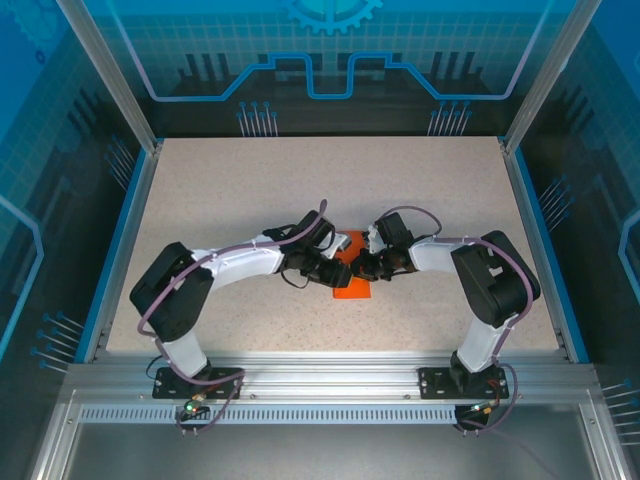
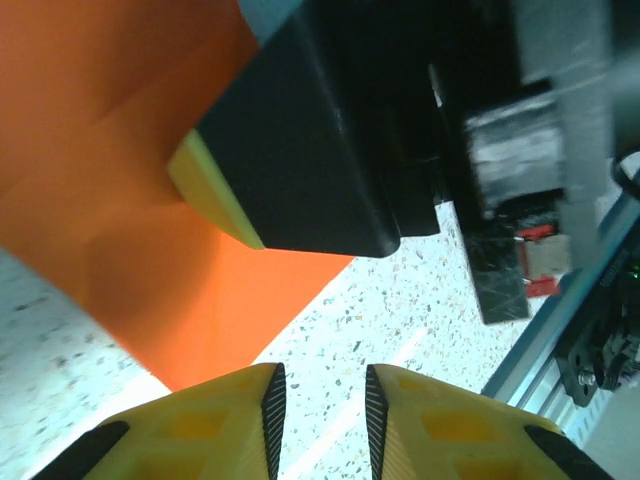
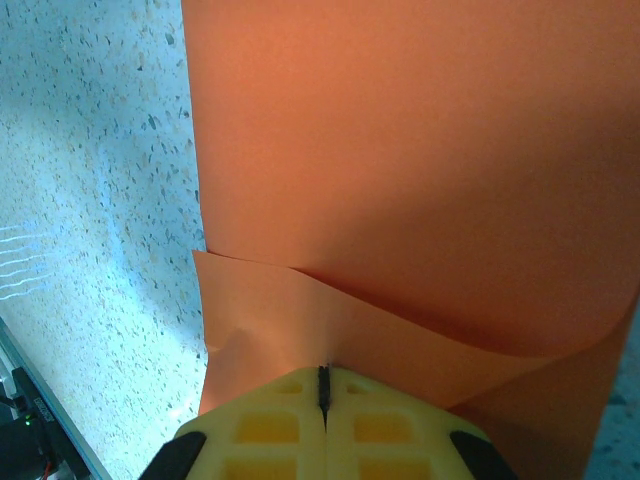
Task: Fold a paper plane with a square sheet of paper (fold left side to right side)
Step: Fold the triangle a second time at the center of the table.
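On table: creased orange paper; right pincer pressed together, left pincer spread.

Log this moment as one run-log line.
left claw: open, empty | right claw: shut on orange paper | fold: flap lifted, unfinished | surface: speckled table

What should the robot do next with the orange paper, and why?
Probably slide the left gripper onto the orange paper to press it flat: its jaws stand apart and empty beside the paper's corner, while the right gripper pinches a lifted flap.
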